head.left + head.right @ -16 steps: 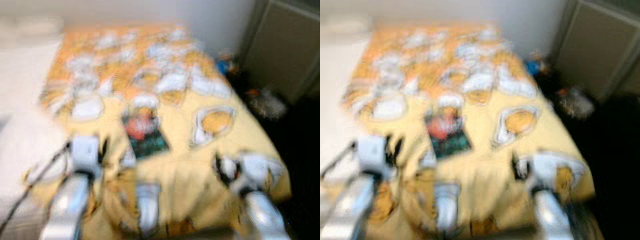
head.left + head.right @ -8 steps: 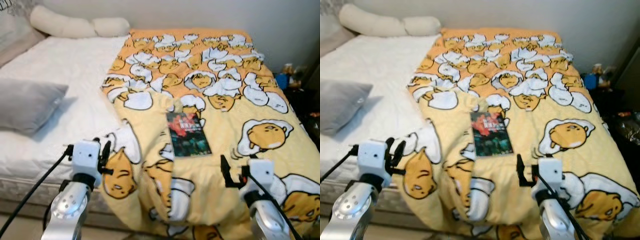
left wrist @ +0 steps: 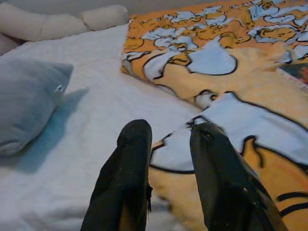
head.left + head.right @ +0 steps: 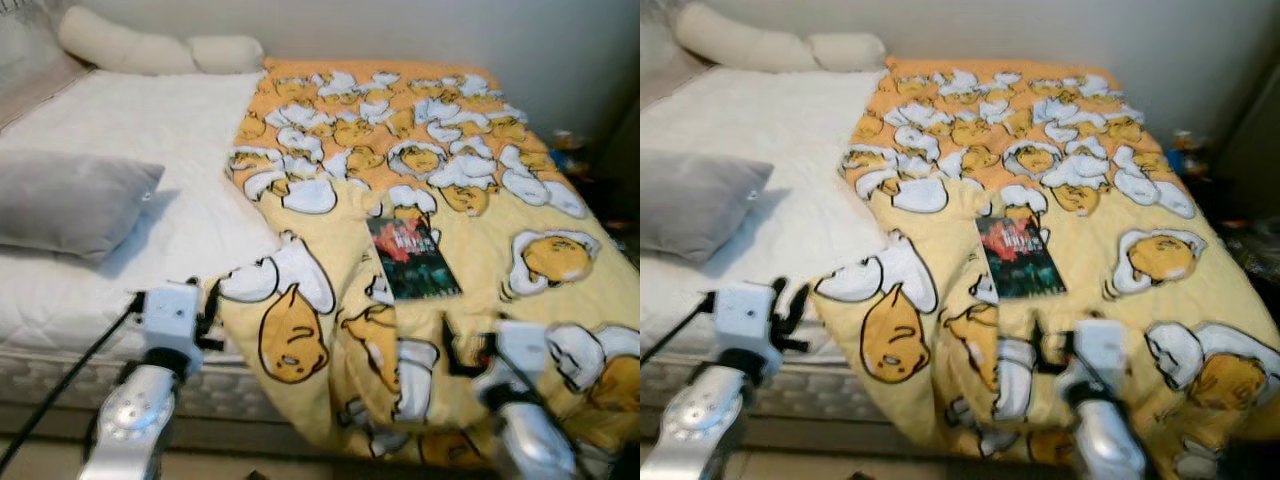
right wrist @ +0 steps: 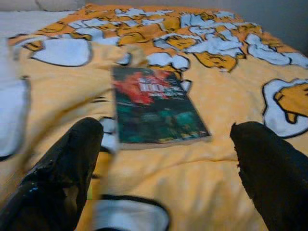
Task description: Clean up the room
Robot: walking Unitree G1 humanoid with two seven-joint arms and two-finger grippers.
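The yellow-and-orange cartoon-egg blanket (image 4: 440, 190) looks like soft matt cloth, rumpled into folds at its near edge. Under it, the white quilted mattress cover (image 4: 150, 130) is stitched fabric with a fine dimpled texture, dull in finish. The grey rectangular pillow (image 4: 70, 200) appears a smooth woven cloth, slightly velvety, and the long cream bolster (image 4: 150, 50) by the wall looks plump, plain fabric. The dark paperback book (image 5: 154, 106) has a glossy printed paper cover that catches light. The arms show brushed silver metal with white plastic wrist housings; the black fingers (image 3: 127, 178) look matt, faintly speckled rubber or plastic.
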